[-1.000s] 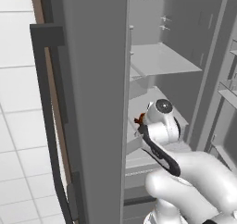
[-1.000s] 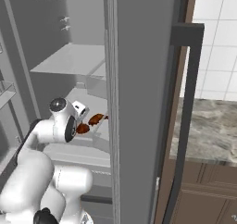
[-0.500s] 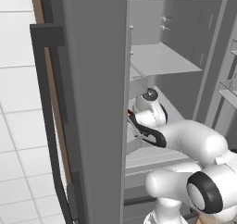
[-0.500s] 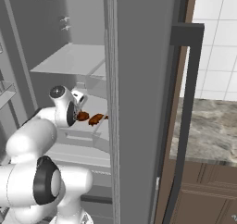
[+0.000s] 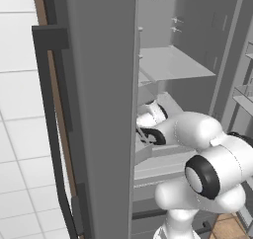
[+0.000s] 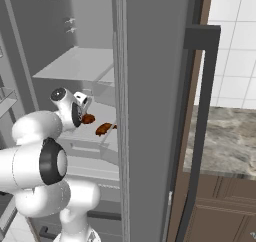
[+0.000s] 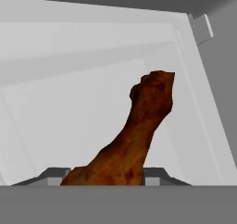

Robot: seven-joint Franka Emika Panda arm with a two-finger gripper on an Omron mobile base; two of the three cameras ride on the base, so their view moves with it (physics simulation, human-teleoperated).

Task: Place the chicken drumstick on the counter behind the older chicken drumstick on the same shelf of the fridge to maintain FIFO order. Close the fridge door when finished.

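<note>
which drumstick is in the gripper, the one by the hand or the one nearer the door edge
The drumstick at the gripper, shown between its fingertips in the hand view. The other drumstick lies free on the shelf.

Tool (image 7: 106,177) fingertips behind held drumstick (image 7: 139,135).

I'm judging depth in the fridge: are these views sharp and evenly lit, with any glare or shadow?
Hand view: the held chicken drumstick is soft-edged, lighting is flat, no glare on the shelf. Right base view: sharp; the older chicken drumstick is small, with hardly any shadow. Left base view: sharp; the fridge door face is evenly grey.
</note>
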